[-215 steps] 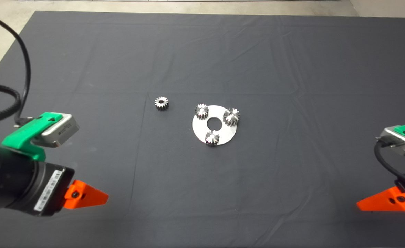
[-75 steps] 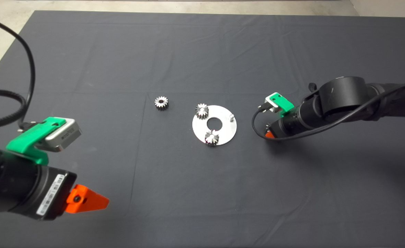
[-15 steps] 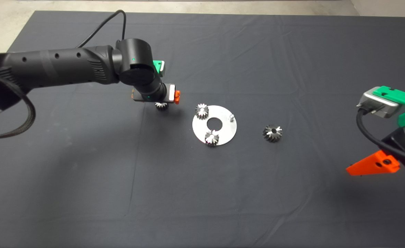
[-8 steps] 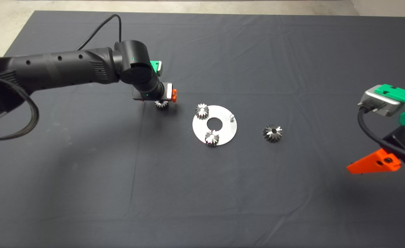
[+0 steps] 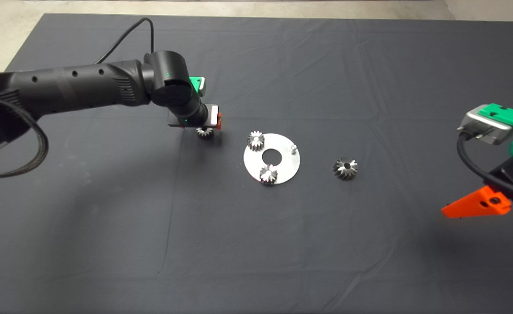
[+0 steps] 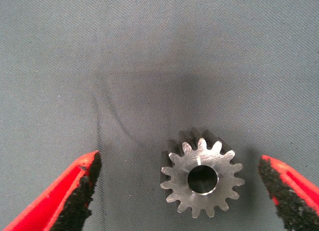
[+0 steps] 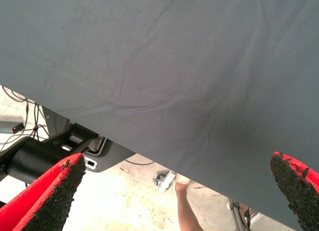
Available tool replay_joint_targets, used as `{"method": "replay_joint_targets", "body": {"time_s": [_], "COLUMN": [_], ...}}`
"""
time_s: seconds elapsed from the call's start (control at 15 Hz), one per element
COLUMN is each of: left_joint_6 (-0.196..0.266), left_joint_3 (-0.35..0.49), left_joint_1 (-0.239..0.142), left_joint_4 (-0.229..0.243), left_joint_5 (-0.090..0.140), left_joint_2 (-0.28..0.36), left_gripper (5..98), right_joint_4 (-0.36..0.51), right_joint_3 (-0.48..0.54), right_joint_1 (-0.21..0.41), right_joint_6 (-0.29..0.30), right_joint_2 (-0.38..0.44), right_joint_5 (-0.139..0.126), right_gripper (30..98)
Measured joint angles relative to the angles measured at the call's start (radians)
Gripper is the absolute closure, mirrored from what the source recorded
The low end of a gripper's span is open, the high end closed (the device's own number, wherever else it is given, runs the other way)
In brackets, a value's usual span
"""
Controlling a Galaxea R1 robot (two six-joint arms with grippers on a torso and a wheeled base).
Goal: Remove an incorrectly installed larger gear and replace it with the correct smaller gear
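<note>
Overhead view shows the left pincer (image 5: 207, 124) poised directly above the smaller gear (image 5: 204, 132), which lies flat, bore up, left of the round plate (image 5: 282, 172), while the larger gear (image 5: 345, 168) lies on the mat to its right, nearer the parked right pincer (image 5: 472, 206). Left wrist view has the smaller gear (image 6: 202, 177) between wide-spread fingers (image 6: 75, 196), nearer one pad. Right wrist view shows that pincer's fingers (image 7: 47, 196) spread, holding nothing.

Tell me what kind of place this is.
Likely a robotics lab test bench: a table under a dark mat, a small metal gear plate and two loose gears as the workpieces, and bare concrete floor with loose cables beyond the mat.
</note>
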State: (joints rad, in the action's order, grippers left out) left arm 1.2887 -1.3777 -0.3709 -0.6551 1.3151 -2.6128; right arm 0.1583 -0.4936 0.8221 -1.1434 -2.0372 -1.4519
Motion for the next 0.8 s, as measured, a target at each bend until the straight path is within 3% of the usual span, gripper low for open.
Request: {"method": "replay_joint_targets", "body": {"time_s": [0.27,0.47,0.8], "left_joint_6": [0.001,0.0,0.0], "left_joint_3": [0.0,0.0,0.001], "left_joint_1": [0.006,0.022,0.031], "left_joint_4": [0.0,0.0,0.0], "left_joint_5": [-0.007,-0.029,-0.033], "left_joint_2": [-0.001,0.0,0.0], "left_gripper": [28.8,28.8,35.6], "right_joint_4": [0.0,0.0,0.0], "right_joint_3": [0.002,0.013,0.013], "right_joint_1": [0.001,0.001,0.002], "right_joint_6": [0.0,0.0,-0.006], "right_joint_2": [0.001,0.0,0.001], "right_joint_5": [0.0,0.001,0.001], "right_gripper": [30.8,30.8,30.8]}}
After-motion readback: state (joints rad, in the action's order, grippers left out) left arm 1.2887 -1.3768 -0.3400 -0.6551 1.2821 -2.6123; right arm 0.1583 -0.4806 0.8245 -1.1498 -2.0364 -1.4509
